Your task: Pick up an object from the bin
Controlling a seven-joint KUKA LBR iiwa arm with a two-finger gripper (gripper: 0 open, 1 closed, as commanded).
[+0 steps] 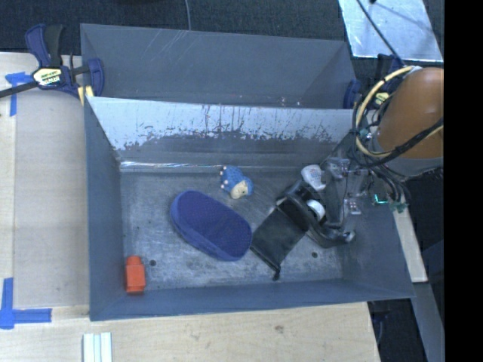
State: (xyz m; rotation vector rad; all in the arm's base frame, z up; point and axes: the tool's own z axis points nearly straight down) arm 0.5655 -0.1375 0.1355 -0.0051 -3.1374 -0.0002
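My gripper [348, 200] hangs low at the right end of the bin, just right of a black object [281, 236] that lies slanted on the floor. That object has a flat black slab at its lower left and a white round part [315, 210] at its upper right, close beside the gripper. Whether the gripper touches it I cannot tell. A small whitish round piece [311, 176] sits just above and left of the gripper.
A blue oval padded thing [211, 225] lies mid-bin, left of the black object. A small blue and cream toy [235, 182] sits near the back wall. An orange block [135, 274] stands in the front left corner. The arm's cables and orange cover loom over the right rim.
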